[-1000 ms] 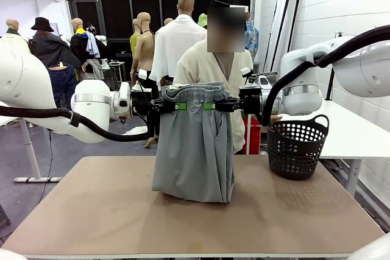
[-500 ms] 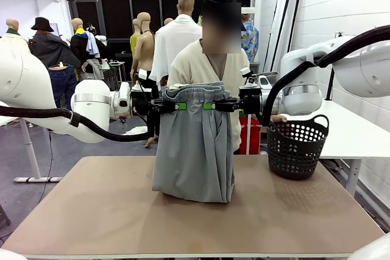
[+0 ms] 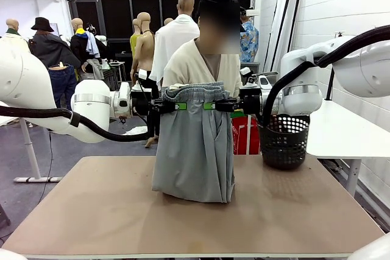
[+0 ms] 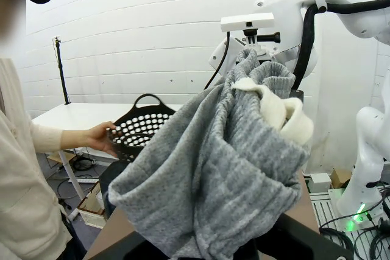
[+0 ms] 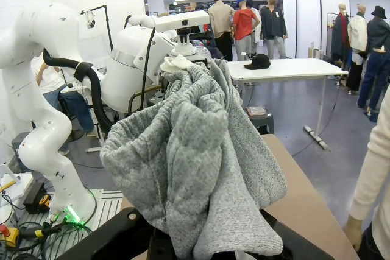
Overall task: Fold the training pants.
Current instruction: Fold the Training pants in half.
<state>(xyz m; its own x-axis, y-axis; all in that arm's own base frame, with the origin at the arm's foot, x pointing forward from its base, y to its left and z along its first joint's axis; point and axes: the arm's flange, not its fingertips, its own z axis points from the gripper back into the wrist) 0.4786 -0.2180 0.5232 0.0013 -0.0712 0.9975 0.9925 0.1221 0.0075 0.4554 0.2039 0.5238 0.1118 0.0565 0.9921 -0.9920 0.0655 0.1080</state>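
- Front view: training pants (image 3: 194,147) hanging upright over the middle of the table (image 3: 292,217), gathered waistband uppermost, lower edge resting on the tabletop.
- Left of the pants: left gripper (image 3: 177,106), fingers clamped tight on the waistband's left end, green pads pressed against the cloth.
- Right of the pants: right gripper (image 3: 210,106), likewise closed on the waistband's right end, level with the left one; waistband bunched between the two.
- Behind the pants: person (image 3: 201,68) in a cream top, at the far side of the table.
- Right of the pants, past the right arm: black perforated basket (image 3: 283,140), raised off the tabletop.
- Left wrist view: grey jersey of the pants (image 4: 213,168) bunched up close in front of the lens, a white inner lining showing at the top; own fingertips hidden under the cloth.
- Left of the pants here: person's hand (image 4: 100,138) gripping the rim of the basket (image 4: 140,129).
- Right wrist view: pants (image 5: 195,162) heaped across the foreground, covering the gripper's fingertips; left arm beyond them.
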